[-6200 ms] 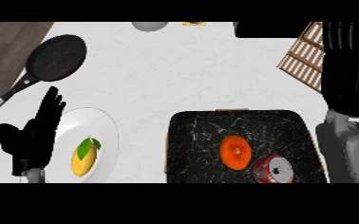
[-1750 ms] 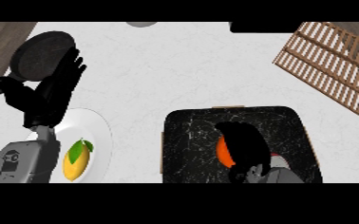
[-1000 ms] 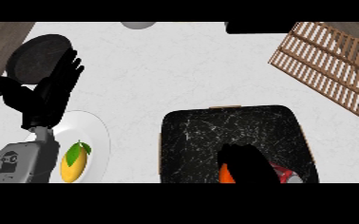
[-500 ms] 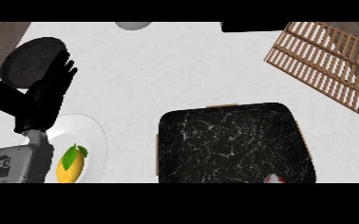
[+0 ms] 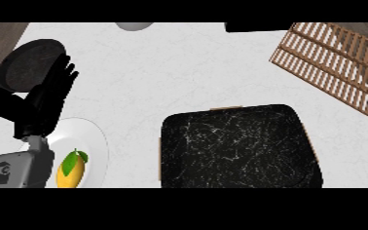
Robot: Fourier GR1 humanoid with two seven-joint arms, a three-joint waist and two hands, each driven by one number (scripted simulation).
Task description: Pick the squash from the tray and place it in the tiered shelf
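The left hand [image 5: 45,100] is resting with fingers straight, just above a white plate [image 5: 97,141] bearing a yellow fruit [image 5: 70,171]. Right of it, the dark tray [image 5: 237,148] is showing no squash. The right hand is out of view, presumably carrying the squash; next comes the slatted shelf [image 5: 323,61], far right.
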